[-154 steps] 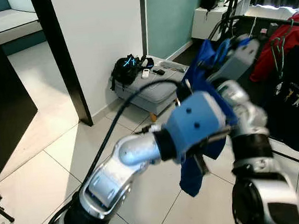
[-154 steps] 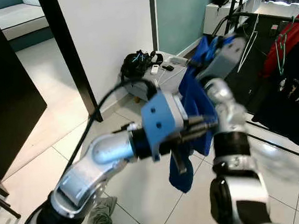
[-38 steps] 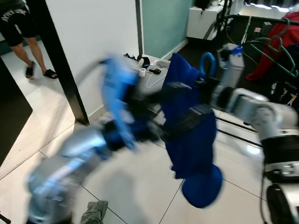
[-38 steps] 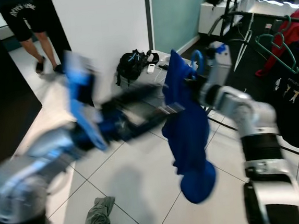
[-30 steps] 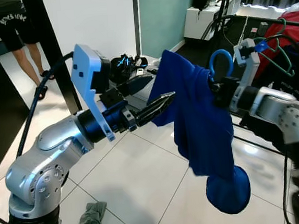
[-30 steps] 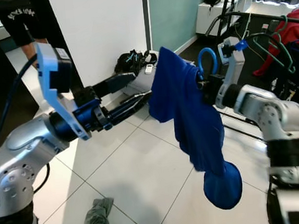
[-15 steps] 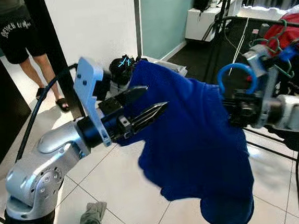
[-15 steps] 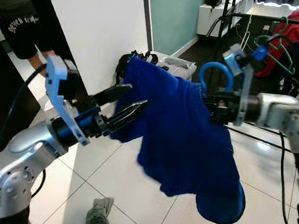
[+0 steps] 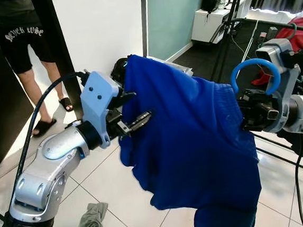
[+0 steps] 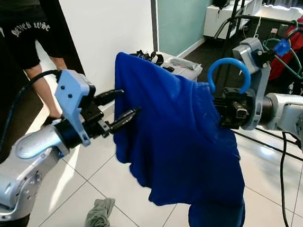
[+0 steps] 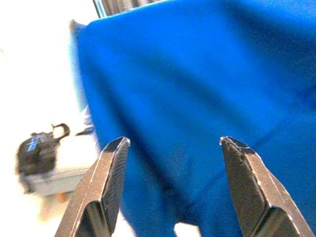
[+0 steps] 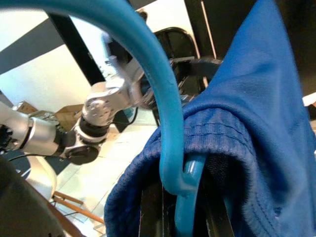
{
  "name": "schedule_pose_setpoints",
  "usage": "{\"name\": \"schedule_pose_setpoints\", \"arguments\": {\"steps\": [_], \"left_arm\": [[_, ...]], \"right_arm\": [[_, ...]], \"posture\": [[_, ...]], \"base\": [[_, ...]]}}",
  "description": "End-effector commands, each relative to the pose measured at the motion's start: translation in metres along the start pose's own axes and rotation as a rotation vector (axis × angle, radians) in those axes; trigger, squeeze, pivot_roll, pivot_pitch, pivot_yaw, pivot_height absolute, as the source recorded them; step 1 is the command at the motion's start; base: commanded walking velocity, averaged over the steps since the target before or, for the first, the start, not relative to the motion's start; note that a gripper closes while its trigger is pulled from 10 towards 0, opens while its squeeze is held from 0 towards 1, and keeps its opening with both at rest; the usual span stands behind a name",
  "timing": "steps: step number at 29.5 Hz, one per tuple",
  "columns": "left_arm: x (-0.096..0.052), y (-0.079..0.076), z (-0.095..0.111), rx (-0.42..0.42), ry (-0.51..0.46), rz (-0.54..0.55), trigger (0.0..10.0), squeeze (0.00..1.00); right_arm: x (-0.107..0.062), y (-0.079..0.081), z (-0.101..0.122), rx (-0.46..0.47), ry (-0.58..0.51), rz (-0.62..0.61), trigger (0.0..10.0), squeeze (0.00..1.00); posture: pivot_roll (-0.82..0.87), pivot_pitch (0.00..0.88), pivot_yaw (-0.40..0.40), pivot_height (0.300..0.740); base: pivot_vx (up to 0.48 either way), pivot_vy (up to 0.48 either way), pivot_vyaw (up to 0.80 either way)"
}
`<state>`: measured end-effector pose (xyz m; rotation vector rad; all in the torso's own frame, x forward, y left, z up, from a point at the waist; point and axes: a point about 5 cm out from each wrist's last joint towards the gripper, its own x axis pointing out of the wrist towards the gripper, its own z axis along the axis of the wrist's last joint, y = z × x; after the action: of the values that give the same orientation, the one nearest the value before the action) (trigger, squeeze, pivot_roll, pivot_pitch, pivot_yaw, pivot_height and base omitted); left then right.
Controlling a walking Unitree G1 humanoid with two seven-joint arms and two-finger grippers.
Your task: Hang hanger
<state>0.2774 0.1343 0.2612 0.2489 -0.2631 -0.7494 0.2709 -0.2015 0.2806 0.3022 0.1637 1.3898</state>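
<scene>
Right jaws (image 10: 226, 109) clamp hanger (image 10: 228, 75).

garment (image 9: 197, 152): solid royal blue
hanger (image 9: 254, 72): light blue
fingers (image 11: 111, 187): black
floor (image 9: 117, 201): white tiles
crumpled cloth (image 9: 95, 224): grey-green

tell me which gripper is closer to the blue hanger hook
Right. The right gripper sits directly under the blue hanger hook, its fingers shut on the hanger at the shorts' waistband. The left gripper is off at the blue shorts' far edge, fingers open.
</scene>
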Motion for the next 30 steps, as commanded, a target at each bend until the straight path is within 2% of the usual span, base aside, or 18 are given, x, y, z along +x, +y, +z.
{"name": "schedule_pose_setpoints", "arguments": {"steps": [1, 6, 10, 12, 14, 18, 30], "left_arm": [[-0.004, 0.011, 0.002, 0.038, 0.000, 0.047, 10.0, 0.00], [-0.017, 0.033, 0.000, 0.054, 0.007, 0.106, 10.0, 0.00], [-0.018, 0.035, 0.000, 0.039, -0.014, 0.099, 10.0, 0.00], [-0.018, 0.033, 0.001, 0.010, -0.037, 0.068, 10.0, 0.00], [-0.017, 0.024, 0.003, -0.056, -0.079, -0.032, 10.0, 0.00], [-0.016, 0.019, 0.004, -0.096, -0.097, -0.103, 10.0, 0.00], [-0.015, 0.014, -0.005, -0.132, -0.088, -0.125, 10.0, 0.00]], "right_arm": [[0.000, 0.009, 0.006, -0.026, 0.002, 0.041, 10.0, 0.00], [-0.001, 0.018, 0.010, -0.027, 0.000, 0.088, 10.0, 0.00], [-0.001, 0.022, 0.010, -0.028, 0.001, 0.105, 10.0, 0.00], [-0.001, 0.024, 0.010, -0.029, 0.002, 0.118, 10.0, 0.00], [0.000, 0.029, 0.011, -0.029, 0.003, 0.147, 10.0, 0.00], [0.001, 0.032, 0.012, -0.030, 0.008, 0.162, 10.0, 0.00], [0.005, 0.036, -0.004, -0.010, 0.046, 0.146, 10.0, 0.00]], "posture": [[-0.08, 0.000, -0.051, 0.740], [-0.09, 0.000, -0.044, 0.740], [-0.09, 0.000, -0.044, 0.740], [-0.10, 0.000, -0.041, 0.740], [-0.10, 0.000, -0.036, 0.740], [-0.11, 0.000, -0.035, 0.740], [-0.11, 0.000, -0.028, 0.740]], "base": [[0.000, 0.000, 0.00], [0.000, 0.000, 0.00], [0.000, 0.000, 0.00], [0.000, 0.000, 0.00], [0.000, 0.000, 0.00], [0.000, 0.000, 0.00], [0.000, 0.000, 0.00]]}}
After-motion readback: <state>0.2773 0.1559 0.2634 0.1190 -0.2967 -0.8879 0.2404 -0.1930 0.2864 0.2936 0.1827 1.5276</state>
